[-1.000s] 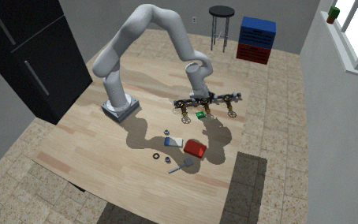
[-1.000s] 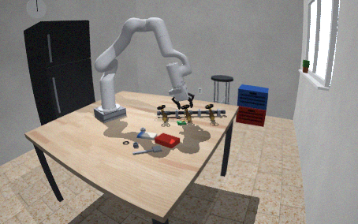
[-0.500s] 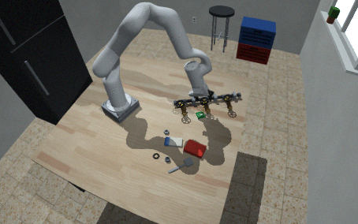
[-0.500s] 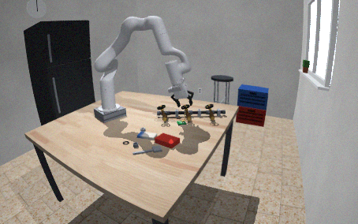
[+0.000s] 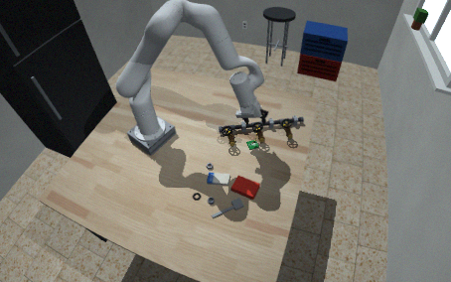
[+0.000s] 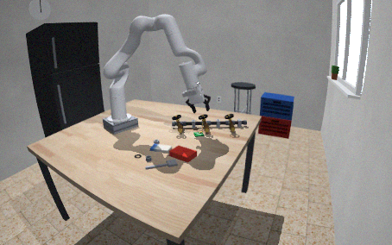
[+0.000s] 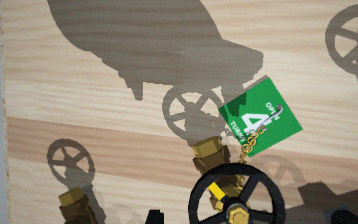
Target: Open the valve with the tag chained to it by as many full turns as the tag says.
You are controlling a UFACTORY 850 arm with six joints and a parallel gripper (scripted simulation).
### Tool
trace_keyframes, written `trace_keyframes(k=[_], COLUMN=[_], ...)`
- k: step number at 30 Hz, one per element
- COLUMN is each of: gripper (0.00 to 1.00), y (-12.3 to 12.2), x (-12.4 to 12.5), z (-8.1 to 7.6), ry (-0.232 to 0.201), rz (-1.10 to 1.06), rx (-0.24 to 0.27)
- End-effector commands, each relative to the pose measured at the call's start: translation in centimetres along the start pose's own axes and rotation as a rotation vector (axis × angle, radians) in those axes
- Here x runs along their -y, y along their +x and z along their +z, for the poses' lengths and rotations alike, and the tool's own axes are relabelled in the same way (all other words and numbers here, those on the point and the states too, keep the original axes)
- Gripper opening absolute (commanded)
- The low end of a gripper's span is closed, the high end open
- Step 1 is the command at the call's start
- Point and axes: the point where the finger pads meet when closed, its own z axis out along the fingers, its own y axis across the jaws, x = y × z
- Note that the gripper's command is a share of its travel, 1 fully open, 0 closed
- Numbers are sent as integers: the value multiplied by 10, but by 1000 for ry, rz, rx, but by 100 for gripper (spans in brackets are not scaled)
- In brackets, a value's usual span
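A pipe with three brass valves (image 5: pixel 260 126) lies on the wooden table near its far right edge. The middle valve has a black handwheel (image 7: pixel 236 194) with a yellow mark, seen from above in the wrist view. A green tag (image 7: pixel 260 116) reading "OPEN 4 TURNS" hangs from it by a gold chain; the tag also shows in the top view (image 5: pixel 252 144) and the exterior view (image 6: pixel 199 135). My gripper (image 6: pixel 198 104) is open and empty, hovering above the middle valve (image 6: pixel 204 122), not touching it. The left valve (image 6: pixel 178 122) and right valve (image 6: pixel 231 123) stand on either side.
A red block (image 5: pixel 245 187), a blue-and-white box (image 5: pixel 218 178), a grey tool (image 5: pixel 227 209), a black ring (image 5: pixel 197 197) and small nuts lie on the table nearer the middle. The arm's base (image 5: pixel 151 136) stands to the left. The table edge runs just past the pipe.
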Motion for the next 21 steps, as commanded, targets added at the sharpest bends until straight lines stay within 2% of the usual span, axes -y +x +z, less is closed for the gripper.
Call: trace_keyframes(k=[1, 21], gripper=[100, 100], y=[0, 1], x=[1, 1], z=[-9, -15], ry=[-8, -9], rz=[0, 1], rx=[-10, -12])
